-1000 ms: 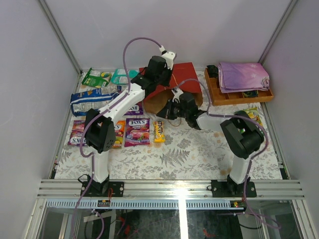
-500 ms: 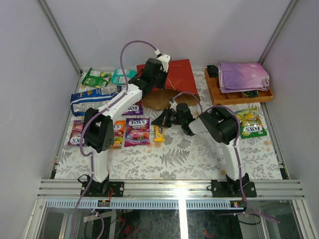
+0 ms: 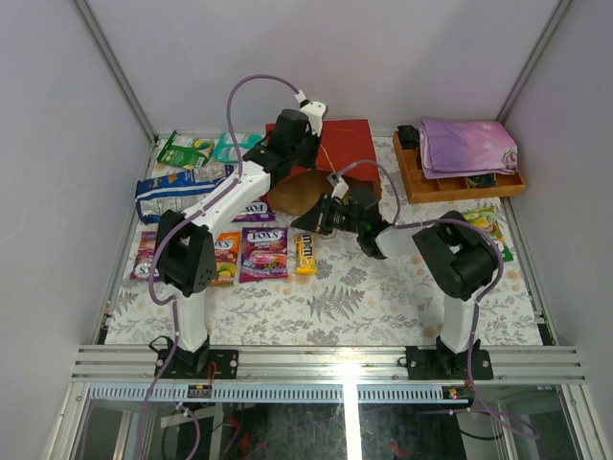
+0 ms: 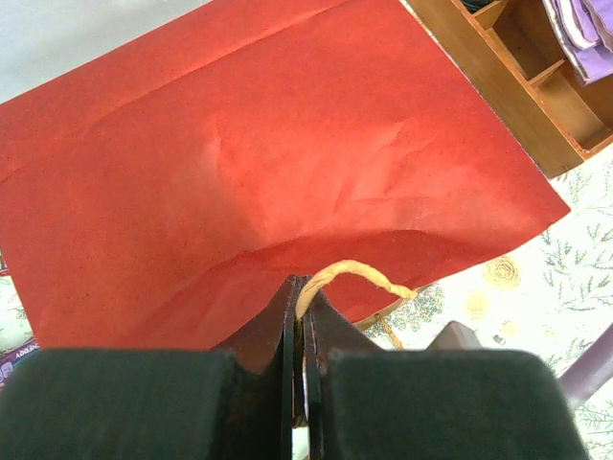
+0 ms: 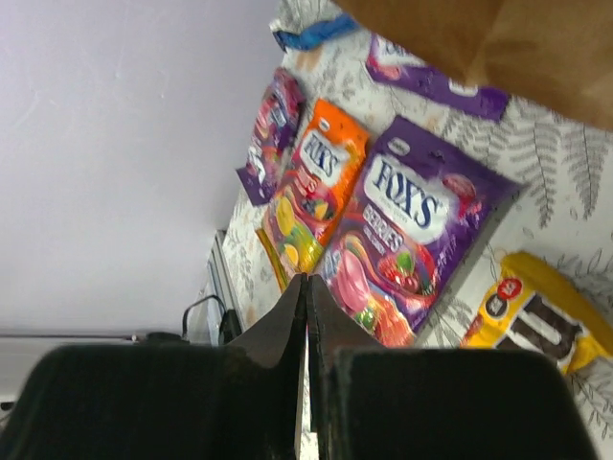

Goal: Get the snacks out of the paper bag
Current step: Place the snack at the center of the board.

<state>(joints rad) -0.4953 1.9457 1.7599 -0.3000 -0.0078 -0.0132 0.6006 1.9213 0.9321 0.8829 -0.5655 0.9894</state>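
Right end effector [image 3: 299, 224] back outside paper bag [image 3: 350, 144], closed, empty.

You can read "FOX'S" in white on the purple packet [image 5: 412, 240], with "BERRIES" beneath it. The orange packet [image 5: 311, 187] at its 9 o'clock also says "FOX'S". On the yellow bar [image 5: 536, 321] at its 4 o'clock, the brown lettering is cut off and you can't read it.

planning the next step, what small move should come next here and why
Probably open the right claw and turn it toward the brown mouth of the paper bag. It is shut and empty, pointing at a purple Fox's packet already out, while the left claw pinches the string handle.
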